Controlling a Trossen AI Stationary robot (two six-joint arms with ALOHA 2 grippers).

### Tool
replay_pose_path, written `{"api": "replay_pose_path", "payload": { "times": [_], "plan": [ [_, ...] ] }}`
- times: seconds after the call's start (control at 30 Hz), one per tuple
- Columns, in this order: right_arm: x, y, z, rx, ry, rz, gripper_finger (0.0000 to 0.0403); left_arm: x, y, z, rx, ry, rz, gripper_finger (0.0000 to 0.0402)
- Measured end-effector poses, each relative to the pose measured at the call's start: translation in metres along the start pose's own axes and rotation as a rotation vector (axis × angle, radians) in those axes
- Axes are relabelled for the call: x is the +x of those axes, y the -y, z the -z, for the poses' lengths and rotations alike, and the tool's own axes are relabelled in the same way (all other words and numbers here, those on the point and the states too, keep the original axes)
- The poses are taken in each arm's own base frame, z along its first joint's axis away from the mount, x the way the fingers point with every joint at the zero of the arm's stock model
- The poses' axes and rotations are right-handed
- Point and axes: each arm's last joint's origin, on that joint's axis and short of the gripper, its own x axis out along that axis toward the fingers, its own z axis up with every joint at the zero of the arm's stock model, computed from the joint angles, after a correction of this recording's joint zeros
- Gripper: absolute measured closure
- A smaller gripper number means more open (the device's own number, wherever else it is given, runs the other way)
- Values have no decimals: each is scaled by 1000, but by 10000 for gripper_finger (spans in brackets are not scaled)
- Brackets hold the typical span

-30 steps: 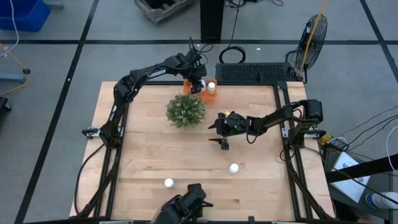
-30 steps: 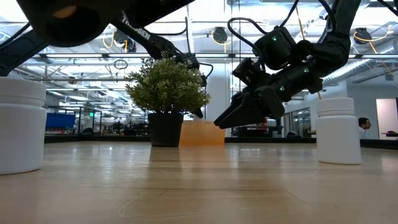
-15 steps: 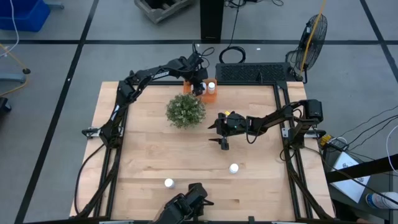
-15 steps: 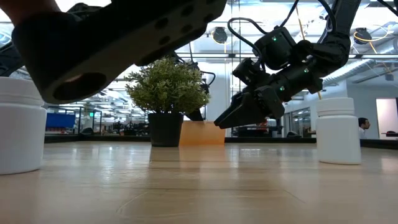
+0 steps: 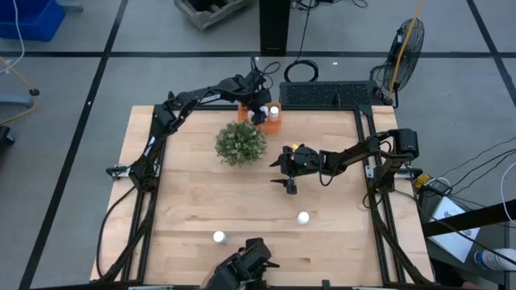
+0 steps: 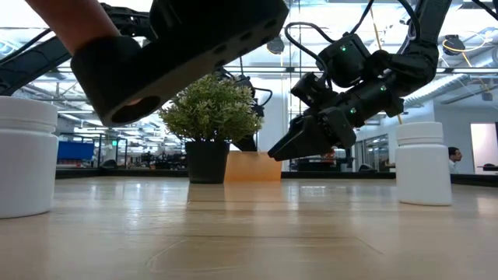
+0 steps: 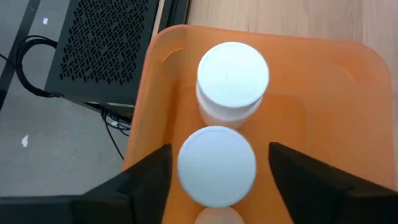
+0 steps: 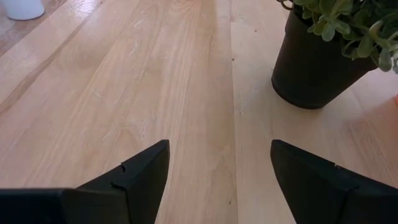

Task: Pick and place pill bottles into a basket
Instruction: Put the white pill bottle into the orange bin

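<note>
The left gripper [image 7: 216,180], fingers spread, is hovering over two white pill bottles [image 7: 232,79] inside the orange plastic basket [image 7: 329,118] at the table's twelve o'clock; the right gripper [image 8: 217,171] is waiting spread mid-table.

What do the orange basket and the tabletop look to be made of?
Basket: apparently thin moulded plastic, smooth and slightly translucent, with rounded corners and a soft sheen. Tabletop: wood, likely laminated butcher-block strips, given the parallel plank seams and grain; satin finish.
</note>
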Motion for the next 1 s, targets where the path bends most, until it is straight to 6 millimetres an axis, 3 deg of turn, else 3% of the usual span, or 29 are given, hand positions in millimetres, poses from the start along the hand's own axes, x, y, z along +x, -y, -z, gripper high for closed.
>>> {"api": "replay_pose_path", "payload": {
  "times": [0.13,0.3,0.57,0.8,1.0],
  "plan": [
    [0,0,0,-1,0,0,133,1,2,-1,2,0,5,123],
    [0,0,0,-3,-1,0,133,-1,5,-4,12,0,-5,153],
    [0,-1,0,-3,5,-30,133,-33,7,-17,23,36,-45,195],
    [0,0,0,-29,10,-20,133,-84,29,-32,49,28,-65,213],
    [-5,6,-7,-21,36,3,133,-152,70,-48,94,54,-64,213]
  ]
}}
